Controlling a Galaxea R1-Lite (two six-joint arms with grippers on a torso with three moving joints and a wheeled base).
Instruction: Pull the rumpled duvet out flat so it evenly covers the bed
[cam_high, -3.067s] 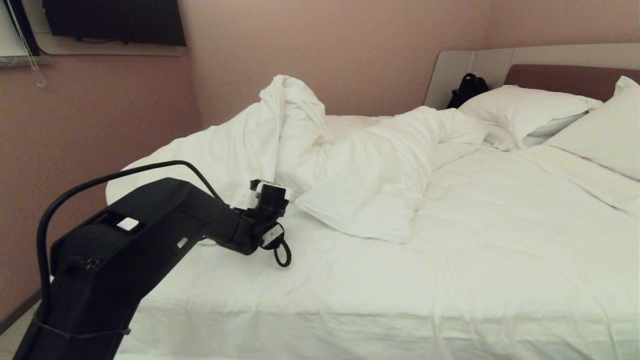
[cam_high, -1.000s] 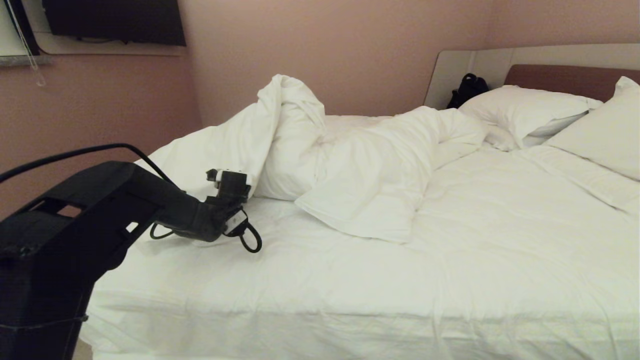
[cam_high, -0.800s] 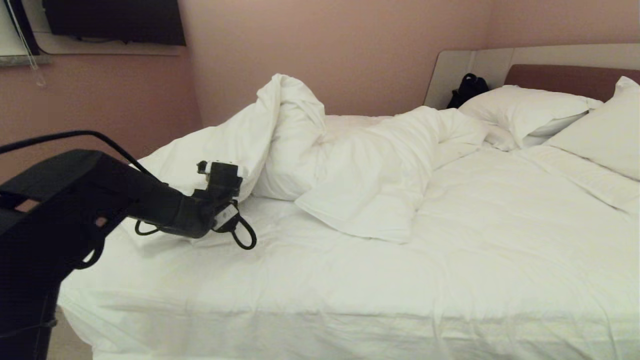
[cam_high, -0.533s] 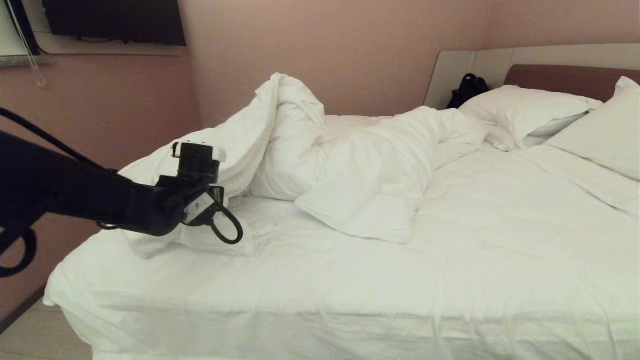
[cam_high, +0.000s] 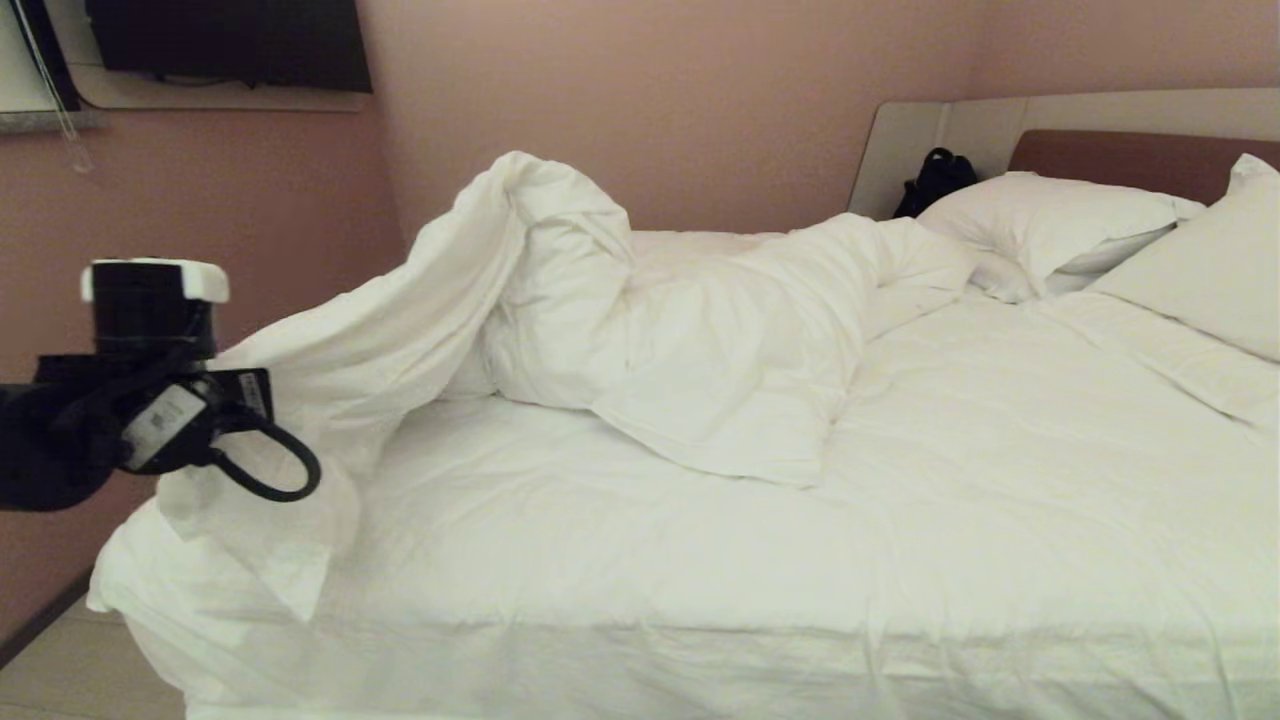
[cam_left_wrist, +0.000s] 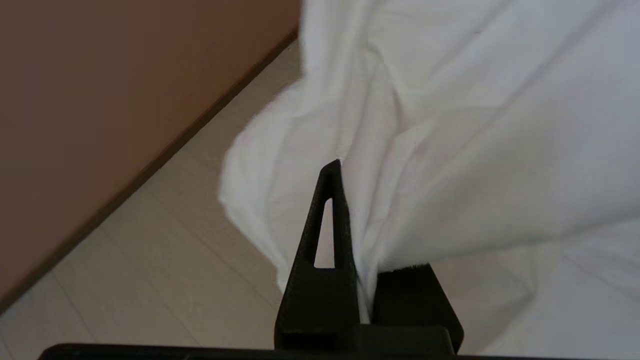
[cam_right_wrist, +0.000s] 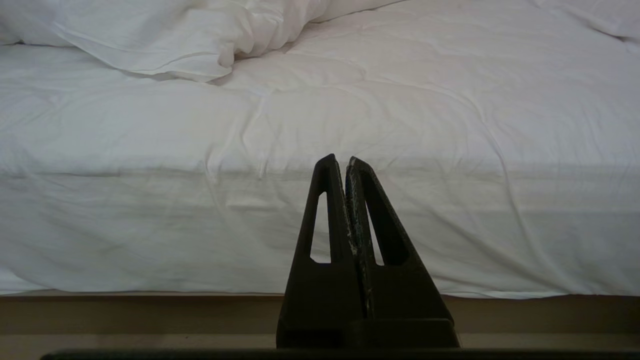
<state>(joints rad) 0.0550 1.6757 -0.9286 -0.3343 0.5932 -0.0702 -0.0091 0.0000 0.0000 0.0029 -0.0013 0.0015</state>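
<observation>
Head view first: the left gripper (cam_high: 215, 420) sits at the left edge of the frame, out past the foot corner of the bed (cam_high: 700, 600), and it has the duvet (cam_high: 640, 330) by a corner, a long sheet of white stretching from the heap at upper centre down to the lower left. Over on the left wrist view, the gripper (cam_left_wrist: 350, 235) is clamped tight on that fabric, cloth squeezed between the jaws and spilling above them, with pale floor (cam_left_wrist: 150, 260) and a brown wall (cam_left_wrist: 100, 100) behind. Most of the duvet is bunched in a tall rumpled mound in the middle of the frame, near the pillows (cam_high: 1050, 225) at upper right, with the near half of the mattress lying bare. So this looks like the pulling-out step, barely begun. My read on the next move: carry that corner on toward the foot corner, keep the cloth taut, then lay it down, and the heap needs dragging across too. Right gripper (cam_right_wrist: 345, 165) is parked low in front of the bed's side, jaws pressed together on nothing. A small white label shows on the left wrist, but its writing is too small to read.
</observation>
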